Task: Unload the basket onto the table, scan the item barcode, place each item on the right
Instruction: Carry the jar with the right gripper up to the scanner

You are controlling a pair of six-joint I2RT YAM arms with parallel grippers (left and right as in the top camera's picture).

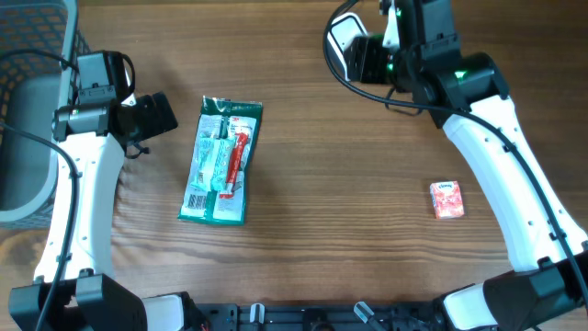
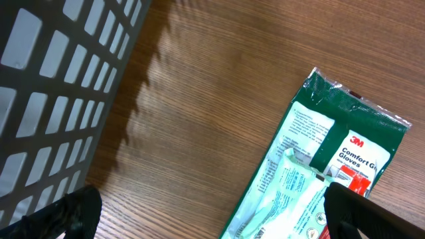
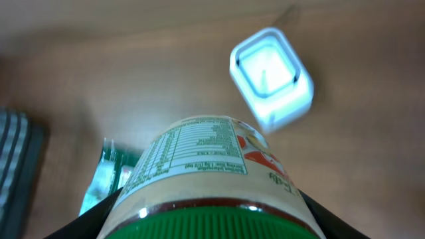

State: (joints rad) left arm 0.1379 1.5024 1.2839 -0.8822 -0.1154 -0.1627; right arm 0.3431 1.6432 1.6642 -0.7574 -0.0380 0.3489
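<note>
From overhead, the right pincer (image 1: 367, 60) sits at the far side of the wooden worktop (image 1: 349, 184), reaching toward the left. What it holds is hidden under the wrist, and a white scanner (image 1: 340, 41) shows just beyond its tip. The left pincer (image 1: 156, 115) hangs just beside the far end of a green glove packet (image 1: 220, 161). The packet lies flat with its long axis running far to near, slightly tilted. A grey basket (image 1: 37, 55) fills the far left corner, and a small pink packet (image 1: 446, 199) lies well apart on the right. In the left wrist view, the left pincer (image 2: 212, 222) stands wide apart, its 2 dark fingertips (image 2: 66, 212) at the bottom corners with nothing between them but bare wood and the edge of the glove packet (image 2: 319, 166). The basket (image 2: 53, 86) wall rises on the left. In the right wrist view, the right pincer (image 3: 206, 226) is clamped on a bottle (image 3: 199, 159), 1 dark finger on each side just below the green cap. The bottle is held above the worktop with its cap end nearest the camera. Its long axis points away from the camera toward the scanner (image 3: 271, 76), which glows pale blue just beyond and slightly right of the bottle's far end. The printed nutrition panel on the label faces the camera. A corner of the glove packet (image 3: 109, 172) shows at the lower left.
</note>
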